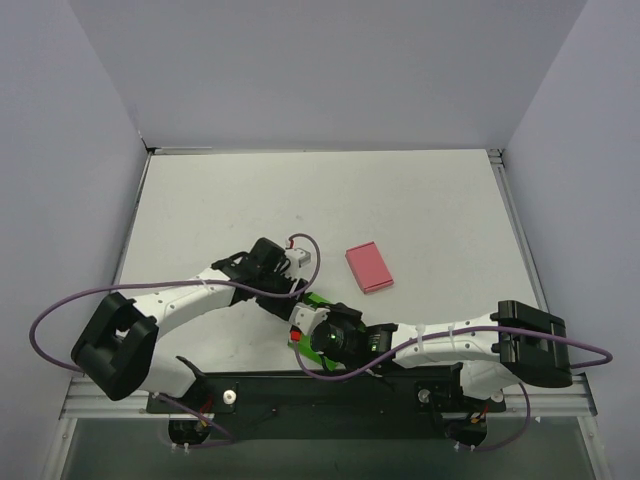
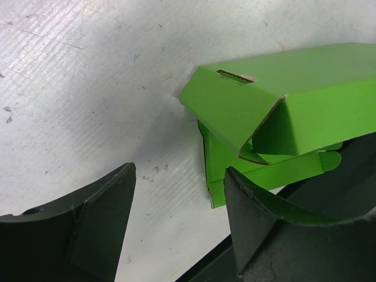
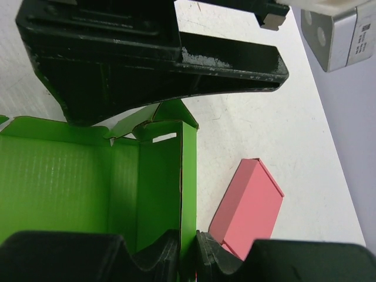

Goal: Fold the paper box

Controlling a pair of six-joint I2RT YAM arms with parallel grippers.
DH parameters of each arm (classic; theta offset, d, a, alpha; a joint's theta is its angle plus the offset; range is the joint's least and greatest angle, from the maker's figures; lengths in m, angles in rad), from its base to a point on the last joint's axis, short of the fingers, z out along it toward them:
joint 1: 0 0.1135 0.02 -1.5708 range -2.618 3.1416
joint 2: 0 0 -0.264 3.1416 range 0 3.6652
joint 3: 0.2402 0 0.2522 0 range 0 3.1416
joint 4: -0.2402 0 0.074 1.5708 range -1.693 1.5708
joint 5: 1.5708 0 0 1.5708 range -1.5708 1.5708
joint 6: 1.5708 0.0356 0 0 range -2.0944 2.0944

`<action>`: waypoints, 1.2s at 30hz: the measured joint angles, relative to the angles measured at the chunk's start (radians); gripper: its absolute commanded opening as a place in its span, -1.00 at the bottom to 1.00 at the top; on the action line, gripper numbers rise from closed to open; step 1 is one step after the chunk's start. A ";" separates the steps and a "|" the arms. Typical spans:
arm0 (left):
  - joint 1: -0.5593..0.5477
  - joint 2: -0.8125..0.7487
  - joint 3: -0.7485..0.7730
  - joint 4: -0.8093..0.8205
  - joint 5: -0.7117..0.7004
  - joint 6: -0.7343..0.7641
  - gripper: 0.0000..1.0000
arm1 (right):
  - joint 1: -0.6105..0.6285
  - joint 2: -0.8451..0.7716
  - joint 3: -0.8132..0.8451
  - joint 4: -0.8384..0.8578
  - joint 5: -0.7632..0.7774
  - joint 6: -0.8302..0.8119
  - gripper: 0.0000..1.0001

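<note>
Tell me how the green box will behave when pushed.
Likely floppy: the paper box is thin card, its end flap bent along creases. Probably light: the right gripper holds it by one wall. It would likely buckle if squeezed, being hollow and open.

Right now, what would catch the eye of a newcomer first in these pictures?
The bright green paper box, half folded and open, stands out near the front edge of the table, between the two arms. The right gripper pinches one of its walls, while the left gripper hangs open beside it. A flat pink box lies alone further back on the table, to the right in the top view.
</note>
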 measured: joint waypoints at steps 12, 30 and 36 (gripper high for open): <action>0.029 -0.129 -0.053 0.183 -0.050 -0.013 0.42 | -0.017 -0.016 -0.033 0.039 -0.024 -0.007 -0.64; 0.181 -0.182 -0.380 1.027 0.170 0.008 0.43 | -0.106 -0.134 -0.049 0.013 -0.112 -0.011 -0.62; 0.185 -0.036 -0.426 1.226 0.279 -0.013 0.43 | -0.134 -0.133 -0.046 -0.034 -0.137 -0.008 -0.63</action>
